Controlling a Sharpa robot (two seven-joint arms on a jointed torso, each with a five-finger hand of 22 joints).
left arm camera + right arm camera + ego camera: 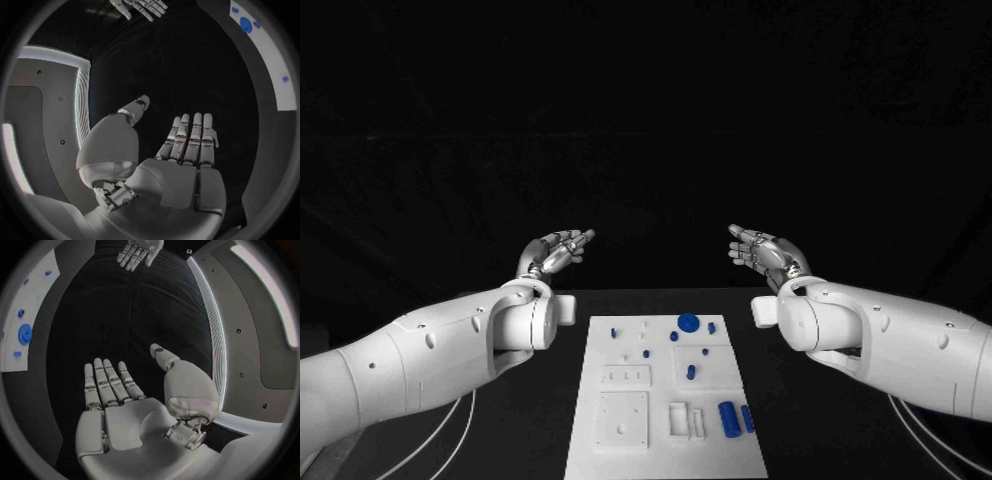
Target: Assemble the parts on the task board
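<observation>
Evidently no step begun: left robot hand (557, 251) and right robot hand (766, 252) raised, fingers spread, nothing held. Task board (625, 440) lies on surface below, between both, blue parts (728, 417) untouched. Next judged: reach down, one part to be grasped.

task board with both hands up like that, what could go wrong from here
1. The left robot hand and right robot hand are both open, raised beyond the task board and holding nothing; each must travel back towards it, so a misjudged descent may knock the board.
2. The blue parts are small and close together: the round disc and the cylinder have neighbours close by, so fingers could nudge one while gripping another.
</observation>
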